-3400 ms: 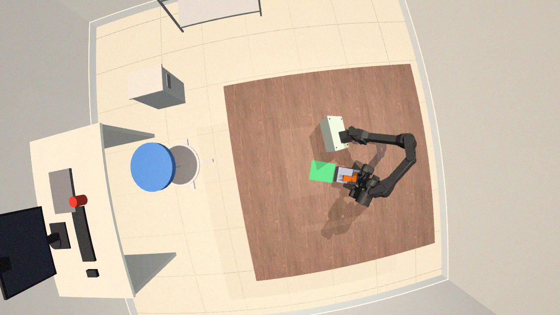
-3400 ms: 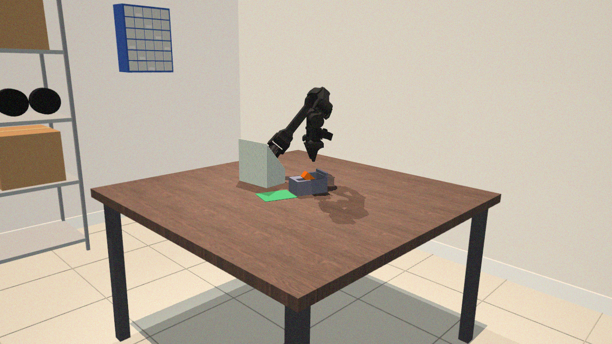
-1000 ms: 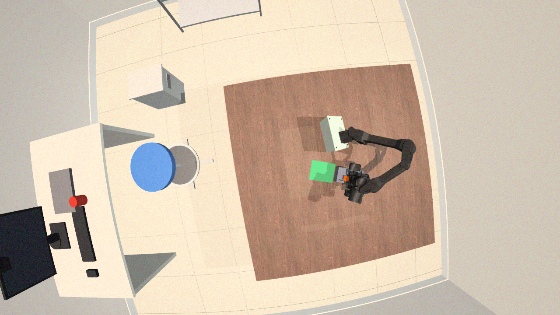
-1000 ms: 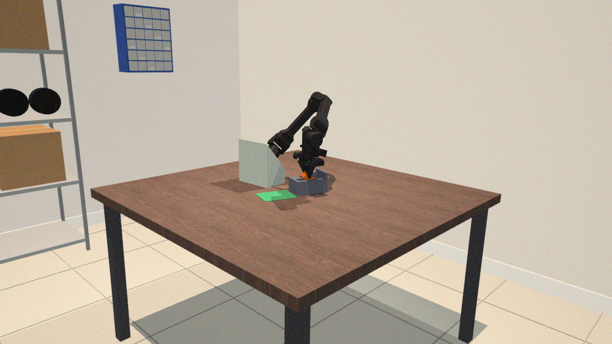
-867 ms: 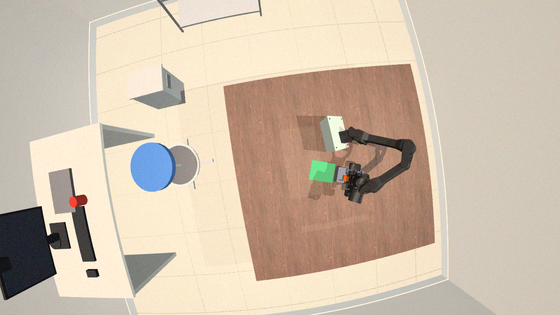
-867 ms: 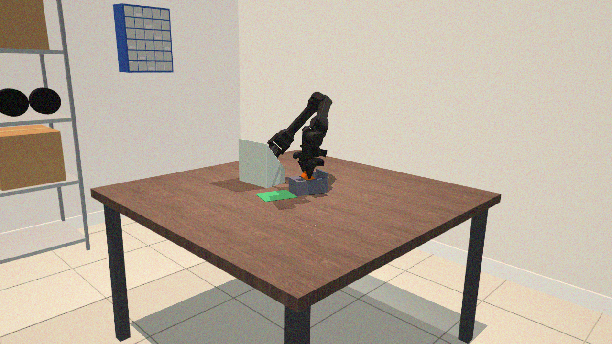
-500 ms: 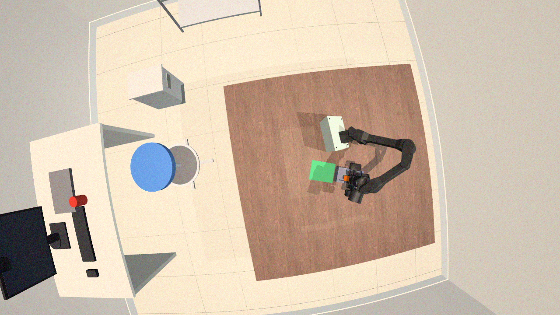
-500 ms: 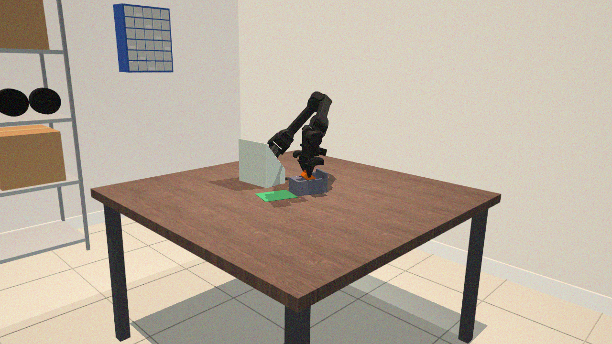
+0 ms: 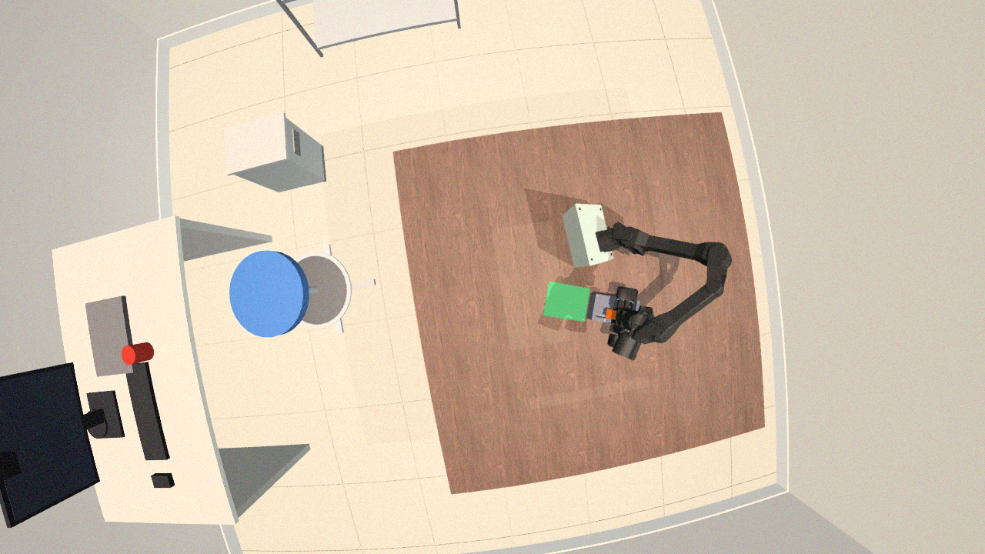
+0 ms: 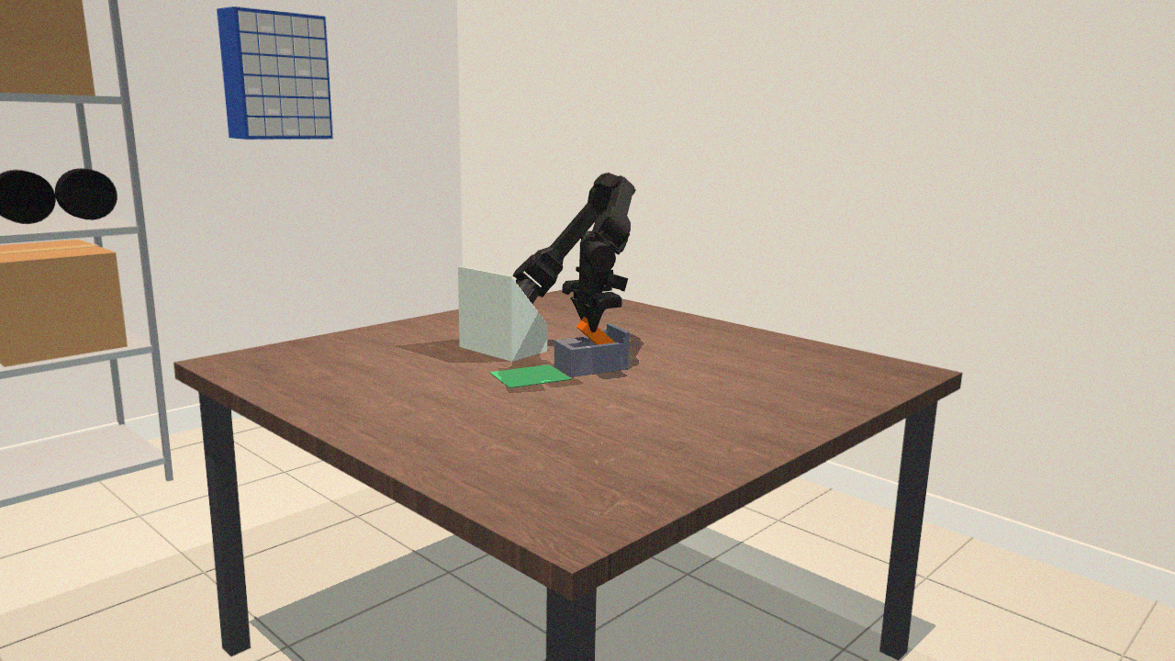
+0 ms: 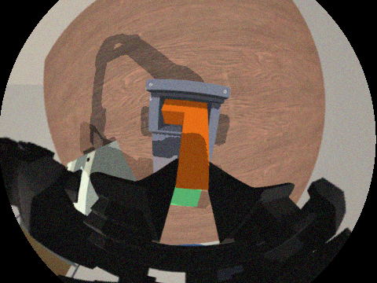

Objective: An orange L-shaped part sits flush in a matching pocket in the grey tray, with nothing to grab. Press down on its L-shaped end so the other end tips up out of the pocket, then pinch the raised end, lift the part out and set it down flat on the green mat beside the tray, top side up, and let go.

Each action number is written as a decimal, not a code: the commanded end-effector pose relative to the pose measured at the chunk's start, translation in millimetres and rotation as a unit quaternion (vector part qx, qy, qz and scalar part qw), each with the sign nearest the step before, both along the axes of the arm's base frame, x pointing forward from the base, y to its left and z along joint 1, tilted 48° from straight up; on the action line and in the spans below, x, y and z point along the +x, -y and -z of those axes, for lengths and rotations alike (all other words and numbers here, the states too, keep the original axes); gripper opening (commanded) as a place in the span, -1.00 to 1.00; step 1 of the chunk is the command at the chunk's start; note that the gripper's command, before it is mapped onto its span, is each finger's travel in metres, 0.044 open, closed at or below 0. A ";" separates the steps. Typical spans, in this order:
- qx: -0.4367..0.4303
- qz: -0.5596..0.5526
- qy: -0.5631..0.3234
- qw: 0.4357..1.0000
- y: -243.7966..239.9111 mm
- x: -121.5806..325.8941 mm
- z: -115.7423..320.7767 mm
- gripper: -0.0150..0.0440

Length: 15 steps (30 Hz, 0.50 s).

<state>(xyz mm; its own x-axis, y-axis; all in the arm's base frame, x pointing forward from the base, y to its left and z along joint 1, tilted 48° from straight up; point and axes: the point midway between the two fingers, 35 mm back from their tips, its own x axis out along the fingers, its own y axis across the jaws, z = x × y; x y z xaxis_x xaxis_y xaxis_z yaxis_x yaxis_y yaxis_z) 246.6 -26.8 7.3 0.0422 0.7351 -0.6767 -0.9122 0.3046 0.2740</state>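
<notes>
Because the orange part [image 11: 191, 149] offers no grip while flush in its pocket, it is held tilted, its raised straight end pinched between the fingers of the tool [image 11: 190, 191] and its L-shaped end low in the grey tray [image 11: 188, 90]. The tool is pressed onto that raised end, not spread. In the exterior view the part [image 10: 593, 330] slopes up out of the tray [image 10: 591, 354] toward the tool [image 10: 587, 316]. The green mat [image 10: 531, 375] lies on the worktop [image 10: 575, 443] directly beside the tray, keeping the transfer short. The judged next step is a lift clear of the pocket walls.
</notes>
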 end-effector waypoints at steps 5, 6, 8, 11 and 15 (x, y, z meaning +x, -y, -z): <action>0.000 0.003 0.005 1.000 12.1 0.8 -12.0 -0.49; 0.000 0.003 0.004 1.000 13.2 0.7 -13.0 -0.49; 0.000 0.003 0.004 1.000 15.4 0.6 -15.0 -0.49; 0.000 0.003 0.004 1.000 18.8 0.3 -18.1 -0.49; 0.000 0.003 0.004 1.000 23.4 0.0 -22.2 -0.49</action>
<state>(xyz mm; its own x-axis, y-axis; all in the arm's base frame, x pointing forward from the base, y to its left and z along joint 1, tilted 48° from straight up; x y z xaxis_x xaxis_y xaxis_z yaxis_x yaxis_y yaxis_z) 245.5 -44.4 23.2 0.0435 0.7358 -0.6758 -0.9114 0.3063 0.2748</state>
